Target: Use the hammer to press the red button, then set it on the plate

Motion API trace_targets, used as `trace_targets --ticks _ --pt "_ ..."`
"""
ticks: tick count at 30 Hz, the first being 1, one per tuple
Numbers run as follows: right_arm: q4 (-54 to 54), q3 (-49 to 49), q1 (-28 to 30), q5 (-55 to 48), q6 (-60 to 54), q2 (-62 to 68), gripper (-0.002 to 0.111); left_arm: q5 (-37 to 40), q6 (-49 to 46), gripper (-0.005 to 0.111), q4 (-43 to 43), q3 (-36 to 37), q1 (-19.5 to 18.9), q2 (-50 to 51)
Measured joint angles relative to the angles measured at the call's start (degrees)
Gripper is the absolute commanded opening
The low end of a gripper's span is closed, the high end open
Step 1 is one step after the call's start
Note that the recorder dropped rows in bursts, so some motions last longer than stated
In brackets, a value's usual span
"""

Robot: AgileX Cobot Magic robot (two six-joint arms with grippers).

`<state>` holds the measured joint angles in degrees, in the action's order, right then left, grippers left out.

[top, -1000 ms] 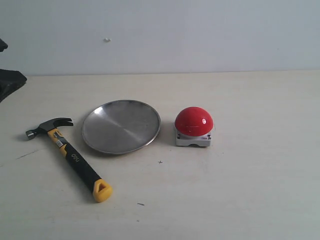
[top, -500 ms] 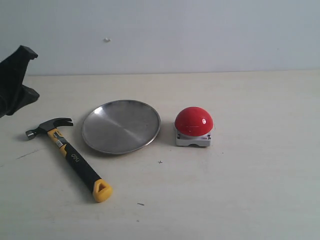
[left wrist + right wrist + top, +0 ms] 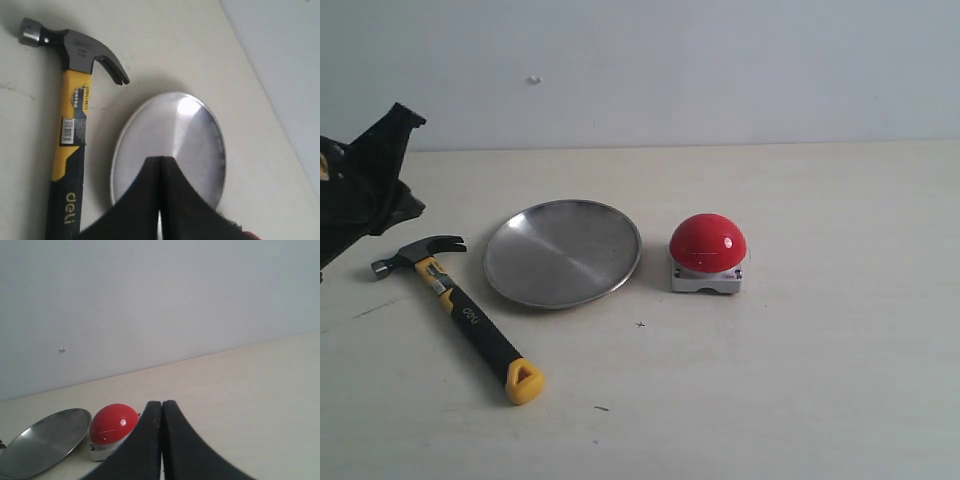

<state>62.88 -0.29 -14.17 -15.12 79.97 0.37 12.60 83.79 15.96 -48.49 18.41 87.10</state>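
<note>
Left hand [image 3: 160,161] moved in, fingers together, right hand [image 3: 162,403] still, fingers likewise, hammer [image 3: 470,325] lying free beside plate [image 3: 563,252]

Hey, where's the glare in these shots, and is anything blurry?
Left wrist view: bright glare on the plate, hammer sharp. Exterior view: soft overall, a small highlight on the red button. Right wrist view: the same dome glints.
</note>
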Motion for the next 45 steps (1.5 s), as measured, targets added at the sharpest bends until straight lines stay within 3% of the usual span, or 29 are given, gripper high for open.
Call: trace_targets --ticks 7,14,23,27,31,35,38,42,45 --pt "0.0 0.0 0.0 0.0 0.0 0.0 0.000 16.9 3.4 0.000 0.4 -12.0 4.6 6.9" --pt "0.0 0.0 0.0 0.0 0.0 0.0 0.000 33.1 5.2 0.000 0.7 -19.7 5.2 14.4" --pt "0.0 0.0 0.0 0.0 0.0 0.0 0.000 33.4 5.7 0.000 3.4 -20.9 5.2 19.6" --pt "0.0 0.0 0.0 0.0 0.0 0.0 0.000 33.5 0.2 0.000 5.4 -21.0 5.0 19.4" --pt "0.0 0.0 0.0 0.0 0.0 0.0 0.000 34.9 -4.7 0.000 0.7 -21.1 2.3 19.0" --pt "0.0 0.0 0.0 0.0 0.0 0.0 0.000 32.1 -6.5 0.000 -0.6 -21.1 -3.0 19.0" --pt "0.0 0.0 0.0 0.0 0.0 0.0 0.000 31.0 -6.9 0.014 -1.1 -21.1 -4.1 19.0" --pt "0.0 0.0 0.0 0.0 0.0 0.0 0.000 29.0 -6.5 0.046 -1.6 -21.3 -4.5 19.0" --pt "0.0 0.0 0.0 0.0 0.0 0.0 0.000 25.6 -5.6 0.059 -1.6 -21.3 -4.5 20.6"
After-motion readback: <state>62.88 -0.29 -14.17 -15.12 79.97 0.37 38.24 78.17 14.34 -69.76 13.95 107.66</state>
